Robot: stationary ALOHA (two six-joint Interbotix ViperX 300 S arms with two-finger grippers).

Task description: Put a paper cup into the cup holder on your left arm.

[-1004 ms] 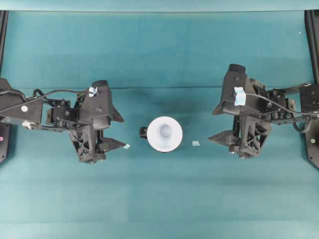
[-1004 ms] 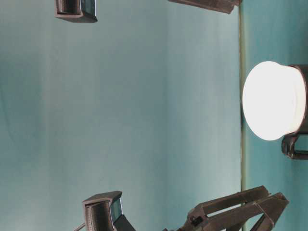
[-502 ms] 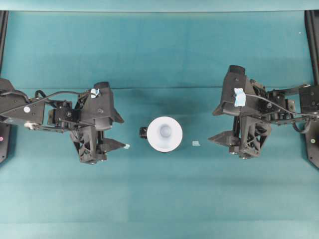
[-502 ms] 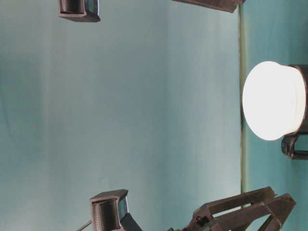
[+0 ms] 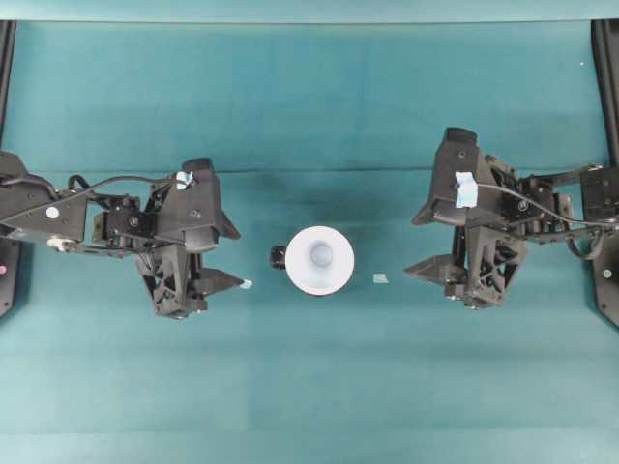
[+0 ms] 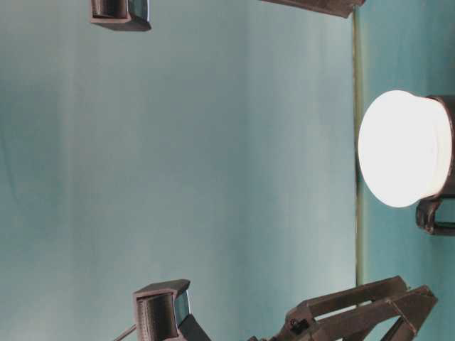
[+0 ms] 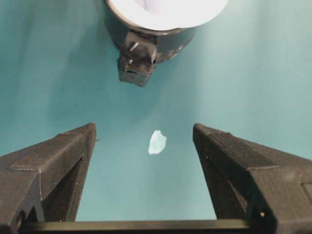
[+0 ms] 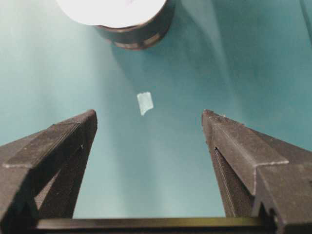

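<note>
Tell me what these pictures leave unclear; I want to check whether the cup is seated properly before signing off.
- Paper cup base and seating depth: hidden inside the cup holder in every view.
- Cup in the table-level view: glare washes out its surface, and the frame edge cuts off the holder.
- Cup rim in both wrist views: cut off by the top edge.
- Left gripper and right gripper: open and empty, and jaw tips stand out against the table overhead.
</note>
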